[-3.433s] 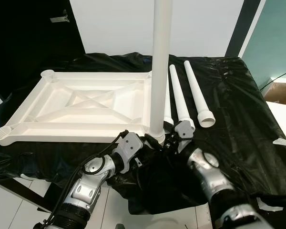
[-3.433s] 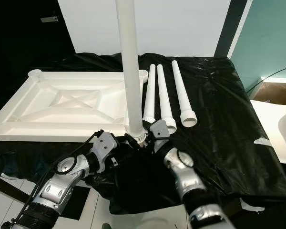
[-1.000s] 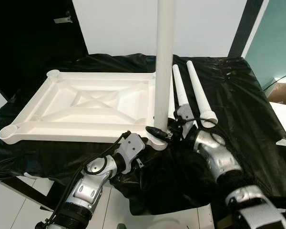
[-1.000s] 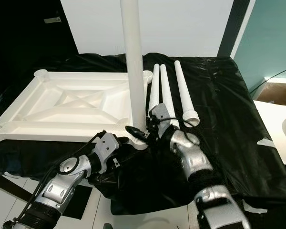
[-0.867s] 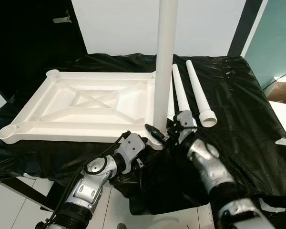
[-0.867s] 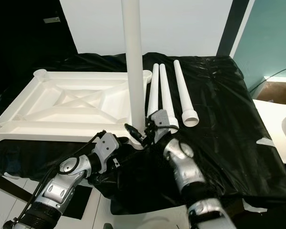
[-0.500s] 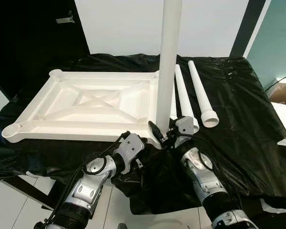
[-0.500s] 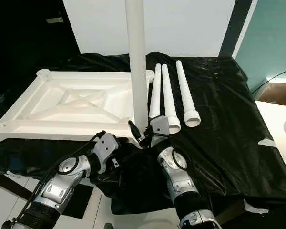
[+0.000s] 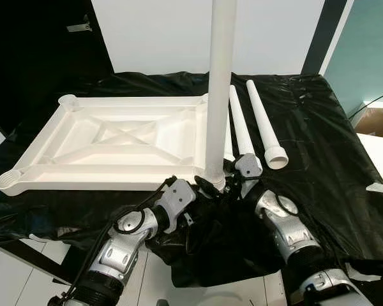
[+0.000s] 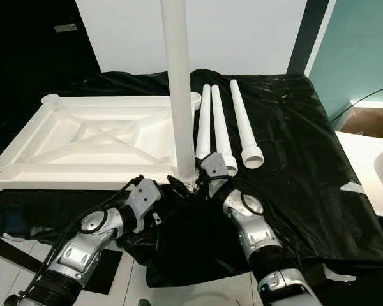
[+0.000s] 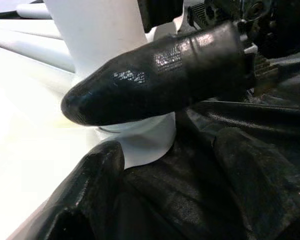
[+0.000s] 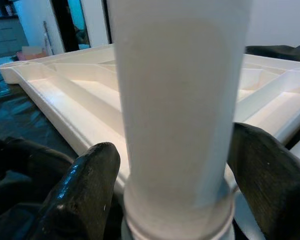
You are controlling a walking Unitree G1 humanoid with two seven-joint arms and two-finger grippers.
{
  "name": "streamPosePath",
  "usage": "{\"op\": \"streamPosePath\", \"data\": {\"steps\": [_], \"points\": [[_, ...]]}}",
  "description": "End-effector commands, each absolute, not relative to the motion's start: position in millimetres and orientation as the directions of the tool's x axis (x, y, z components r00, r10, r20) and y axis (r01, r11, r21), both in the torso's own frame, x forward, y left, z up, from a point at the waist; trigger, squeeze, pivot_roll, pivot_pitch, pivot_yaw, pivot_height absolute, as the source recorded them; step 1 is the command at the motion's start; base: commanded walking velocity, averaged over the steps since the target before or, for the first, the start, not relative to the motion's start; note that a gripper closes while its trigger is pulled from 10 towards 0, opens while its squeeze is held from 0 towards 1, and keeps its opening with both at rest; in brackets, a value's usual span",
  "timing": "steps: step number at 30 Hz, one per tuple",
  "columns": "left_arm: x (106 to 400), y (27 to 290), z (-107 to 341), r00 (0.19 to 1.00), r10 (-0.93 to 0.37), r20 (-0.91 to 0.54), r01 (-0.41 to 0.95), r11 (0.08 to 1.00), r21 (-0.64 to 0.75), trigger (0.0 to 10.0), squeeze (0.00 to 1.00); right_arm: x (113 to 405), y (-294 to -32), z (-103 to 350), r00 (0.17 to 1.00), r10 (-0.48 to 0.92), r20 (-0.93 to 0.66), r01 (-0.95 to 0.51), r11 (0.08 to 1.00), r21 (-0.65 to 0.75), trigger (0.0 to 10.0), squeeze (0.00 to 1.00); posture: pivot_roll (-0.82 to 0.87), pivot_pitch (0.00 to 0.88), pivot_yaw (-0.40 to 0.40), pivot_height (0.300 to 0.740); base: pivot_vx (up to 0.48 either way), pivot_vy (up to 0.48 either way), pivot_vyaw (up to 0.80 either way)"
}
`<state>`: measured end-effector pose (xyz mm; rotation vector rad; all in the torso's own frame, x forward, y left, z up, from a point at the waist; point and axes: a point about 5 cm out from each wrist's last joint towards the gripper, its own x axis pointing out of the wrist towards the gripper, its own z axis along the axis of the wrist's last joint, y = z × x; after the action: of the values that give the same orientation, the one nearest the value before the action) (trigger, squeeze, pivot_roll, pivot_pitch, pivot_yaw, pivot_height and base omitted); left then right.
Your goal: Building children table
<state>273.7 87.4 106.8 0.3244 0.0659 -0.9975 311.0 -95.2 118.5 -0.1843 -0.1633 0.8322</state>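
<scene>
1. Left eye view: the tabletop (image 9: 108, 143) lies upside down on the black sheet (image 9: 319, 159). 1 leg (image 9: 218, 89) stands upright in the near right corner socket; 3 loose legs (image 9: 263, 124) lie just beside the tabletop on its right. Judged from this, 1 of 4 legs is placed and 3 sockets are left to fill. The leg's top is cut off by the frame.
2. Right eye view: the left gripper (image 10: 172, 185) and right gripper (image 10: 201, 182) meet at the leg's foot; their fingertips are hard to make out against the sheet.
3. Left wrist view: 1 black finger (image 11: 155, 75) of the right gripper lies across the leg's foot, the left gripper's own 2 fingers sit lower, apart from each other; whether they press the leg cannot be told.
4. Right wrist view: 2 fingers (image 12: 85, 190) stand apart on either side of the leg, near it; contact is not clear. How deep the leg sits in its socket is hidden.
</scene>
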Motion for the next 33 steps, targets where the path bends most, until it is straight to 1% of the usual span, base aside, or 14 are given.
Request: {"op": "streamPosePath", "data": {"steps": [1,5,6,9,15,17,19,20,22,27,28,30,31,33], "points": [[273.3,87.5,104.5,0.540,-0.813,-0.219,0.837,0.489,0.246,10.0,0.00,312.1,-95.9,120.4,0.623,0.781,0.055,-0.747,0.614,-0.257,10.0,0.00,0.09,0.000,0.043,0.740,0.000,0.000,0.00],[272.9,86.5,104.2,0.538,-0.814,-0.218,0.838,0.488,0.243,10.0,0.00,319.0,-103.9,127.8,0.605,0.795,0.039,-0.753,0.587,-0.297,10.0,0.00,0.09,0.000,0.043,0.740,0.000,0.000,0.00],[272.8,86.2,104.0,0.537,-0.815,-0.218,0.838,0.488,0.243,10.0,0.00,322.0,-106.9,131.0,0.594,0.804,0.031,-0.762,0.574,-0.300,0.0,0.00,0.09,0.000,0.042,0.740,0.000,0.000,0.00],[273.5,86.4,104.3,0.539,-0.814,-0.217,0.837,0.489,0.244,10.0,0.00,325.3,-110.8,134.6,0.556,0.831,-0.006,-0.801,0.533,-0.273,0.0,0.00,0.09,0.000,0.040,0.740,0.000,0.000,0.00],[273.5,87.2,104.5,0.544,-0.811,-0.216,0.834,0.495,0.245,10.0,0.00,314.4,-105.2,122.8,0.573,0.820,-0.010,-0.803,0.558,-0.208,0.0,0.00,0.10,0.000,0.035,0.740,0.000,0.000,0.00],[273.2,87.4,104.5,0.545,-0.810,-0.216,0.833,0.496,0.244,10.0,0.00,308.7,-101.3,118.0,0.606,0.795,0.012,-0.780,0.597,-0.191,0.0,0.00,0.10,0.000,0.036,0.740,0.000,0.000,0.00],[272.6,87.5,104.1,0.545,-0.810,-0.217,0.833,0.496,0.244,10.0,0.00,307.8,-106.2,118.6,0.815,0.555,0.167,-0.528,0.829,-0.185,0.0,0.00,0.10,0.000,0.033,0.740,0.000,0.000,0.00],[272.6,87.5,104.1,0.545,-0.810,-0.217,0.833,0.496,0.244,10.0,0.00,307.8,-106.2,118.6,0.815,0.555,0.167,-0.528,0.829,-0.185,0.0,0.00,0.10,0.000,0.033,0.740,0.000,0.000,0.00],[272.3,87.6,104.3,0.545,-0.810,-0.216,0.833,0.496,0.243,10.0,0.00,301.4,-102.8,115.8,0.863,0.451,0.226,-0.423,0.891,-0.164,0.0,0.00,0.10,0.000,0.035,0.740,0.000,0.000,0.00],[272.2,87.4,104.4,0.543,-0.811,-0.218,0.835,0.493,0.244,10.0,0.00,300.9,-92.9,115.5,0.837,0.501,0.220,-0.476,0.865,-0.156,0.0,0.00,0.10,0.000,0.039,0.740,0.000,0.000,0.00],[272.3,87.4,104.5,0.543,-0.811,-0.218,0.835,0.493,0.244,10.0,0.00,302.1,-92.1,116.2,0.825,0.523,0.211,-0.498,0.851,-0.165,2.4,0.00,0.10,0.000,0.039,0.740,0.000,0.000,0.00],[272.3,87.4,104.5,0.543,-0.811,-0.218,0.835,0.493,0.244,10.0,0.00,302.1,-92.1,116.2,0.825,0.523,0.211,-0.498,0.851,-0.165,2.4,0.00,0.10,0.000,0.039,0.740,0.000,0.000,0.00],[272.4,87.4,104.5,0.543,-0.811,-0.218,0.835,0.493,0.244,10.0,0.00,302.1,-91.4,116.7,0.817,0.540,0.202,-0.513,0.841,-0.174,3.6,0.00,0.10,0.000,0.039,0.740,0.000,0.000,0.00],[272.4,87.4,104.5,0.543,-0.811,-0.218,0.835,0.493,0.244,10.0,0.00,302.1,-91.4,116.7,0.817,0.540,0.202,-0.513,0.841,-0.174,3.6,0.00,0.10,0.000,0.039,0.740,0.000,0.000,0.00]]}}
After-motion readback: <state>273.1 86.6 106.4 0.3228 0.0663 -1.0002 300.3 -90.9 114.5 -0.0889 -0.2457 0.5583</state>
